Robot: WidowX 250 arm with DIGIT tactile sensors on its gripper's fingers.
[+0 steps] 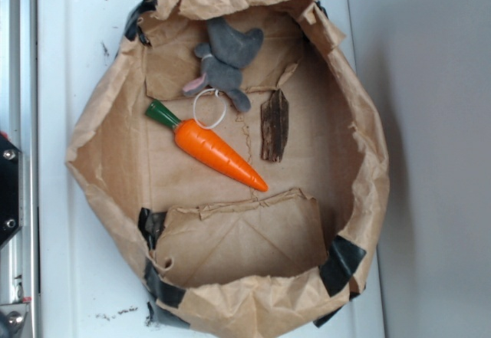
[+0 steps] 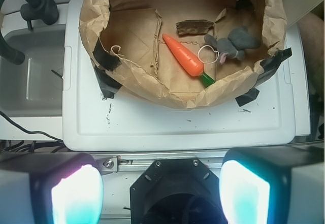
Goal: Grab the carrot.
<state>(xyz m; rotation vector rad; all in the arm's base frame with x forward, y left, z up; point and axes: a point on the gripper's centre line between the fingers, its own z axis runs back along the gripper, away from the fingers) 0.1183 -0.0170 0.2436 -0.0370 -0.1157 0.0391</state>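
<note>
Soft even light; both views slightly blurred.

I see the carrot (image 1: 216, 148) lying in the paper bag (image 1: 107, 142), mid-floor, slanted. Plush animal (image 1: 225, 60) sits just beyond its stem end, bark strip (image 1: 275, 126) just right. The bag rests on a tray (image 1: 77, 277).

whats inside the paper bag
Inside the paper bag: the carrot, a grey plush animal with a white ring, and a bark-like strip. Anything under the bag's folded flaps is hidden.
</note>
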